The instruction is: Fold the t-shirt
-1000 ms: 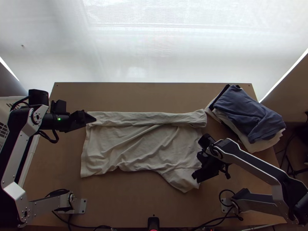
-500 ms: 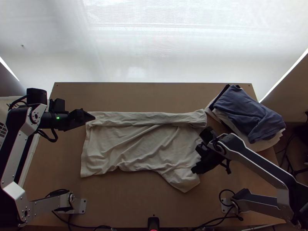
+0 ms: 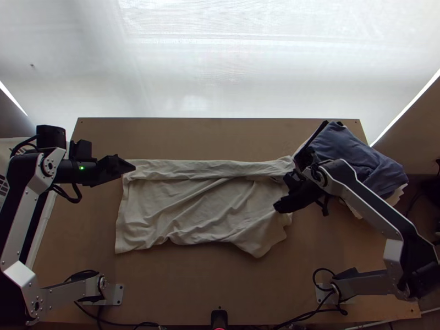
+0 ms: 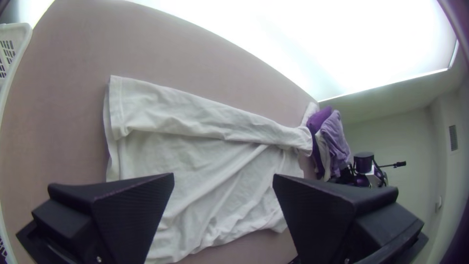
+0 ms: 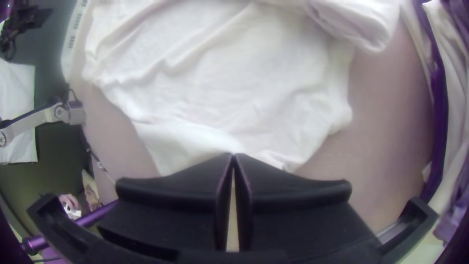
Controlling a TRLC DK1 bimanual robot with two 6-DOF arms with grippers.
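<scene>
The pale t-shirt (image 3: pixel 198 203) lies wrinkled on the table, a long strip folded over along its far side. At its far left corner is my left gripper (image 3: pixel 131 167); in the left wrist view my left gripper (image 4: pixel 223 181) stands open above the cloth (image 4: pixel 195 151), nothing between its fingers. Over the shirt's right part is my right gripper (image 3: pixel 279 207). In the right wrist view my right gripper (image 5: pixel 233 155) is shut on the near sleeve part of the shirt (image 5: pixel 234 88), which is pulled up to the fingertips.
A stack of folded clothes with a blue one on top (image 3: pixel 352 159) lies at the table's far right, close beside the right arm. A white basket (image 4: pixel 14 54) stands beyond the left edge. Bare table (image 3: pixel 209 286) stretches between the t-shirt and the near edge.
My right gripper has moved away from the near edge, up the picture, and the shirt's near right corner has shifted the same way. My left gripper has hardly moved.
</scene>
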